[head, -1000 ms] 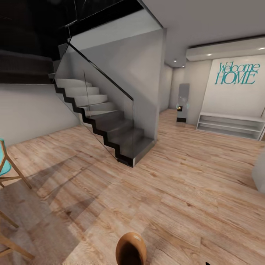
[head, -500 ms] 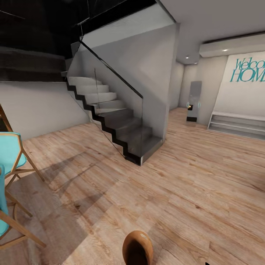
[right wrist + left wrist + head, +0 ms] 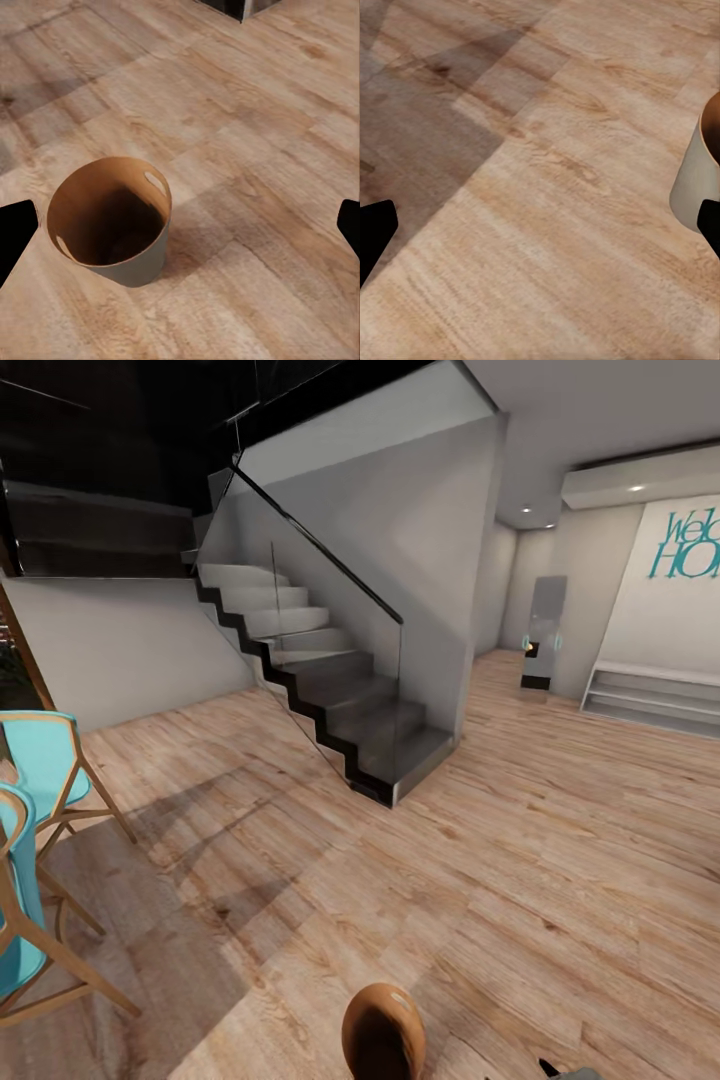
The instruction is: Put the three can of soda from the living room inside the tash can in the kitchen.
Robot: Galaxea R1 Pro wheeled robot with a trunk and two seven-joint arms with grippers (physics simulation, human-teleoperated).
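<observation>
Seemingly in transit, with no soda can visible and nothing carried: a search-and-travel step, judging by the open hallway ahead. Straight in front, a dark staircase (image 3: 330, 690) with a glass balustrade; off to the right, teal wall lettering (image 3: 685, 545) above a low white shelf unit (image 3: 650, 700); at the left edge, teal chairs (image 3: 35, 780) on wooden legs. At the foot of the head view, standing on the light wood floor (image 3: 520, 880) just ahead of the base, the tash can (image 3: 111, 221): round, tapered, pale grey outside, glossy copper-brown inside, slot handles near the rim, upright and apparently empty. Left claw (image 3: 540, 229) spread wide, both dark fingertips at the frame edges, bare floor between them. Right claw (image 3: 180, 229) likewise spread, holding nothing, hovering over the bin. Next move probably calls for keeping the base still and reaching the right arm out forward beside the bin.
</observation>
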